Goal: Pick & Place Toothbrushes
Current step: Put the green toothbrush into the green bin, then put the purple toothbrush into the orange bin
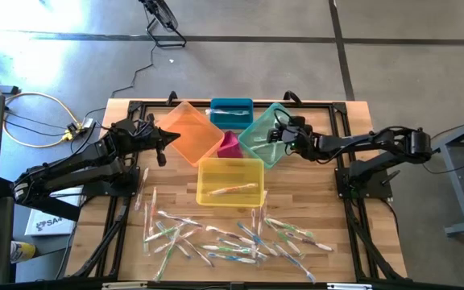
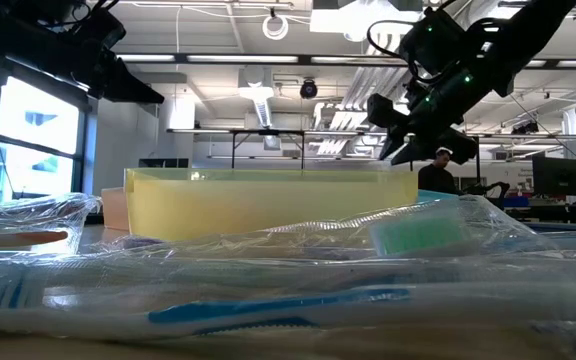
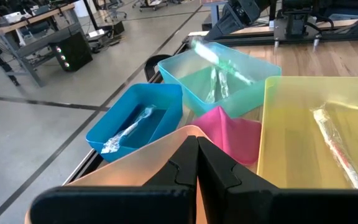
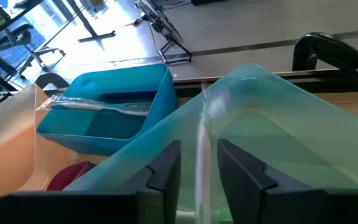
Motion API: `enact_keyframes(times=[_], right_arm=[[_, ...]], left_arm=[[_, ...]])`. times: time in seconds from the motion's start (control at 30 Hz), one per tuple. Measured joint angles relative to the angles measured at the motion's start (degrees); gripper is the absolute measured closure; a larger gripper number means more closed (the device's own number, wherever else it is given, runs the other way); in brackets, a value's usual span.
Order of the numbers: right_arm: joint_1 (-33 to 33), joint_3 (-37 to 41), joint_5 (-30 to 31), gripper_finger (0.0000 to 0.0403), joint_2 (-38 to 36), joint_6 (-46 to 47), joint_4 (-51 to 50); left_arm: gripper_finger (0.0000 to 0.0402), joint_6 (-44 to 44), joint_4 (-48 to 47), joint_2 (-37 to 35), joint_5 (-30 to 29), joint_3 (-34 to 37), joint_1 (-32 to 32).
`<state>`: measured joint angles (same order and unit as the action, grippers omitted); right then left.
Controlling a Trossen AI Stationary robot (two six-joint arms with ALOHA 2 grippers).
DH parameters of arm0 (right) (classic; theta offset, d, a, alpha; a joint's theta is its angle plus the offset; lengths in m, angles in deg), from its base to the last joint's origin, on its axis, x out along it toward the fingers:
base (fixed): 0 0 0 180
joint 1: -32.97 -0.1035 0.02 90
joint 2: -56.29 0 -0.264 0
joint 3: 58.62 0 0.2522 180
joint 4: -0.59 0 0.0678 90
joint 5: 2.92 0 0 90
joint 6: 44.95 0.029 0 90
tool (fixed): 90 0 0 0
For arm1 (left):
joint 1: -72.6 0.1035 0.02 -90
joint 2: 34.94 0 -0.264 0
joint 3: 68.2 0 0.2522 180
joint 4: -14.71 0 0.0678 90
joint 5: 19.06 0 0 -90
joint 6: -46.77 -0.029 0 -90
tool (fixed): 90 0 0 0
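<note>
Your right gripper (image 4: pixel 197 165), fingers parted, is releasing a wrapped toothbrush (image 4: pixel 199 146) over the green bin (image 4: pixel 278 118); open fully before withdrawing.

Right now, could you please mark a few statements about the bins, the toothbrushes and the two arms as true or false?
1. The right gripper is over the green bin. True.
2. The left gripper has its fingers spread wide. False: they are shut together, above the orange bin.
3. The yellow bin holds a toothbrush. True.
4. The blue bin is empty. False: a wrapped toothbrush lies in it.
5. Most toothbrushes lie loose on the table in front of the bins. True.
6. The pink bin is the largest. False: it is small, wedged between the others.
</note>
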<state>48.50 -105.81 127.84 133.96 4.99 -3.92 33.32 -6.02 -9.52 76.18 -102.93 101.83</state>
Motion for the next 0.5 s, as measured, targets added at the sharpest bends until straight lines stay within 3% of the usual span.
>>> enact_keyframes(times=[0.23, 0.5], right_arm=[[0.0, 0.0, 0.0, 0.0252, 0.0, -0.2, 0.0], [-0.2, 0.0, -0.4, 0.0248, 0.0, -1.7, 0.0]], left_arm=[[0.0402, 0.0, 0.0, 0.0, 0.0, 0.0, 0.0], [0.0402, 0.0, 0.0, 0.0, 0.0, 0.0, 0.0]])
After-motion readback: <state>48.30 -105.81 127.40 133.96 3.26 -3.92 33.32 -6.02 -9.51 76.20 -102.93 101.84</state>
